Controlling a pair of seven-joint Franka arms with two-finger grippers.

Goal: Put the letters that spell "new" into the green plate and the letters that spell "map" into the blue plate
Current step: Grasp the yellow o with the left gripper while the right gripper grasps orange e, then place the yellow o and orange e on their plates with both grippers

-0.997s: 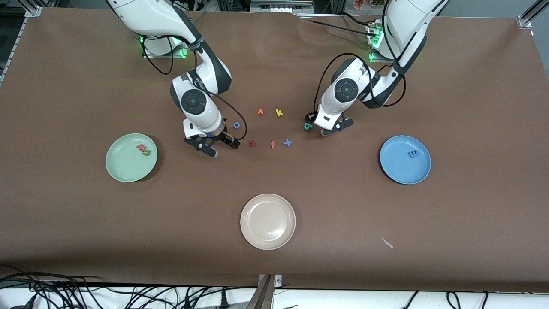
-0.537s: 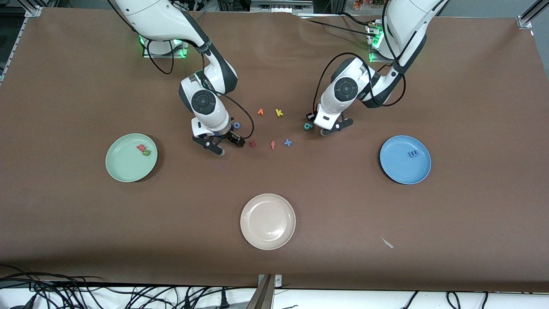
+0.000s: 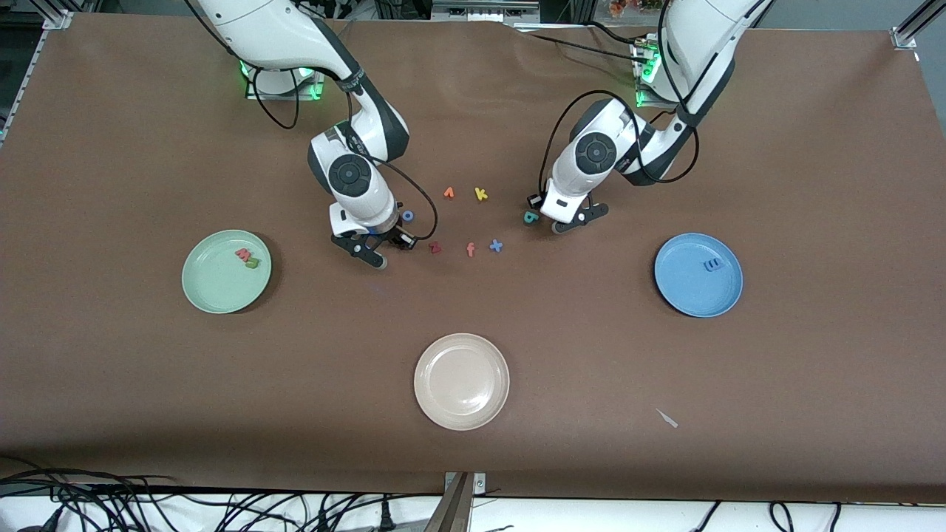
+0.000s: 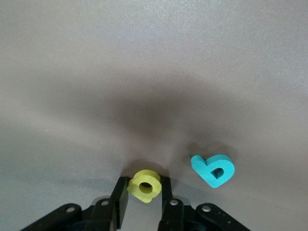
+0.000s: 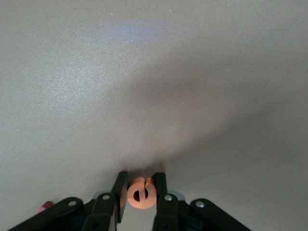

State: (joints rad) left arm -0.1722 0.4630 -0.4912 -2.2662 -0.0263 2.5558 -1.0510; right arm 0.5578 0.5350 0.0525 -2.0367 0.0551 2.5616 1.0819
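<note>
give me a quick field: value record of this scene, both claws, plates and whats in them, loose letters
left claw: shut on the yellow "p", down at the table
right claw: shut on the orange "e", down at the table
green plate: holds the pinkish-red "w" and olive-green "n"
blue plate: holds the blue "m"
cream-white plate: nothing visible in it
teal "b": on the table beside the left claw
other loose letters: blue "o", orange "v", yellow "k", pink "f", blue "x", a red one

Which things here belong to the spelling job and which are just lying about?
Job: green plate holding w and n; blue plate holding m; e, p, both gripped; b.
Lying about: cream plate, k, o, f.
</note>
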